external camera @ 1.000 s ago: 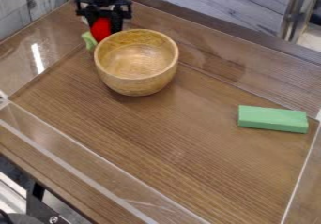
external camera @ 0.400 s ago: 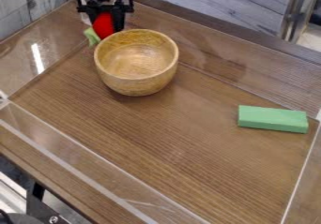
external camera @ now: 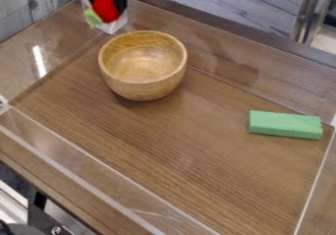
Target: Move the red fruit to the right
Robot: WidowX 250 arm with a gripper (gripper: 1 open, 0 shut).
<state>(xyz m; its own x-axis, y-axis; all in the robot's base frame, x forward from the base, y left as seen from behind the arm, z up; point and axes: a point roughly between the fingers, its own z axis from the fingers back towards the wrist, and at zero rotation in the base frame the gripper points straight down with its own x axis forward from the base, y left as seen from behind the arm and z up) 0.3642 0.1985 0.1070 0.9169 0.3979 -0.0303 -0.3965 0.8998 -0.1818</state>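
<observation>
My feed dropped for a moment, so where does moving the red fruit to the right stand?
Done: the end effector has closed on the red fruit and holds it above the table, behind the wooden bowl. In hand: the carry. Left: bringing it across to the right side, where the green block lies, and setting it down.

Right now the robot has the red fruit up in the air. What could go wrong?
The gripper holds the red fruit above the table, near the top edge of the picture. Three things might go wrong:
1. The fruit is small and round, so it could slip out and roll away.
2. The wooden bowl sits just below and to the right, so the fruit could bump it or drop into it.
3. The green block lies far right, so the fruit might land on it.
</observation>
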